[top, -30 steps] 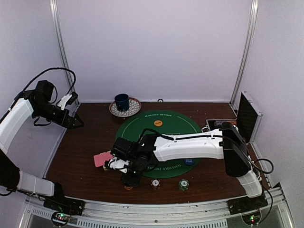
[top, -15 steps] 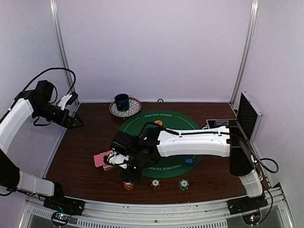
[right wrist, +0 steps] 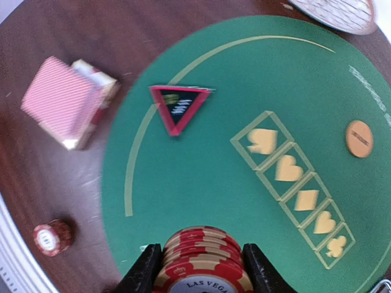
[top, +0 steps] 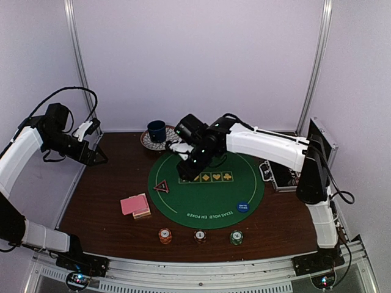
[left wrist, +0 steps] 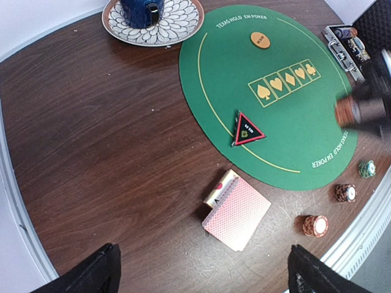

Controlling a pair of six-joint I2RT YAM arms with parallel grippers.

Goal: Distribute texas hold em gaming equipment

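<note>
Right end effector [right wrist: 201,271] clenched on upright red chip stack [right wrist: 201,250], left end effector [top: 101,159] released

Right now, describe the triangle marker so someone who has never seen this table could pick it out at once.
Find the round green mat in the middle of the dark wooden table. On its left edge, nearest the pink-backed cards, lies the triangle marker. It is the only three-cornered piece, black with a red border, while its neighbours are round chips and rectangular cards.
</note>
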